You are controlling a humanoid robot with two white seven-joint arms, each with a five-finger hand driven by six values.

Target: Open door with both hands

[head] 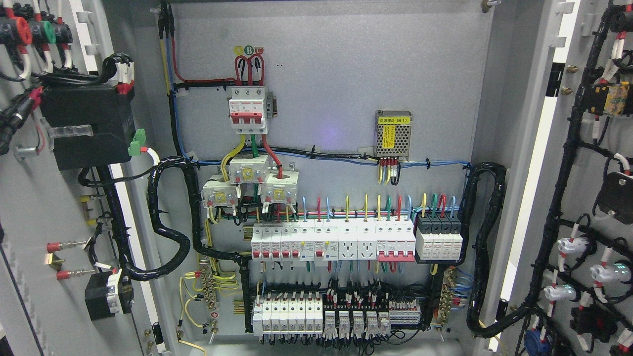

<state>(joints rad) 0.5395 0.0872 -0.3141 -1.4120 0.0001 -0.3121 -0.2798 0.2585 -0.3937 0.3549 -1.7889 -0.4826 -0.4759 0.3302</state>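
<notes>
Both doors swung wide open: left door (29, 207) at left edge, right door (593, 198) at right edge, inner wiring exposed. Cabinet back panel (336, 74) with breaker row (331, 242) in full view between them. No robot hands visible; finger state impossible to tell.

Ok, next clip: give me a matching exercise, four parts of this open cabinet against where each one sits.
Things:
1. red three-pole breaker
2. power supply module with yellow label
3. black box with green connector
4. row of white breakers and sockets

Places:
A. on the left door's inner face
B. left of centre, upper back panel
C. across the panel's middle
D. right of centre, upper panel

Pairs: 1-B, 2-D, 3-A, 4-C
</notes>
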